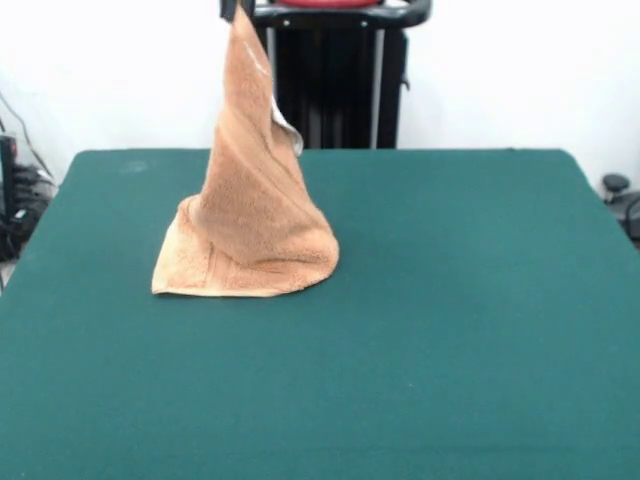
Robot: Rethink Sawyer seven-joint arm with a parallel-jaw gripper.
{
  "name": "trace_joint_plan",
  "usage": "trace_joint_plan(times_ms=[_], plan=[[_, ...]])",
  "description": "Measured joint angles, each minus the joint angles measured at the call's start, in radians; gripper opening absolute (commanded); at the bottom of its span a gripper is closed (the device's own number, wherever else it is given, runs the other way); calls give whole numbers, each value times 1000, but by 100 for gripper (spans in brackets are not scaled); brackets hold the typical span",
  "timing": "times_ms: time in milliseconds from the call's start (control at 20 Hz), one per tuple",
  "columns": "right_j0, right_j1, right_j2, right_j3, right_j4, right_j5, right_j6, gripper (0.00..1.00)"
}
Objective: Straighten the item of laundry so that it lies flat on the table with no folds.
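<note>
Towel [250, 215] in orange-tan terry rises in a tall, narrow peak from the dark green worktop [450, 330], its top corner lifted up to the picture's upper edge at about the left-centre, where the robot's fingers are clenched on the cloth. The lower part of the cloth spreads on the worktop's left half, nearer the far edge than the near one, with a flat corner pointing toward the left edge and a rounded fold bulging to the right. A white label [287, 128] shows on the right side of the raised part, high up. Behind the far edge stands the robot's black pedestal [340, 80] against a white wall [500, 70].
</note>
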Motion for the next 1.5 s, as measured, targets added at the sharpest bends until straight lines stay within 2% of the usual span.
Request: trace_joint_plan(times_ms=[200,550,1050,1300,1500], plan=[[43,58,-51,7,5,-83,32,0],[124,126,-120,46,65,-193,83,0],[300,209,-194,111,224,-328,205,0],[401,240,-223,141,280,-370,265,0],[433,242,-237,160,289,-371,289,0]])
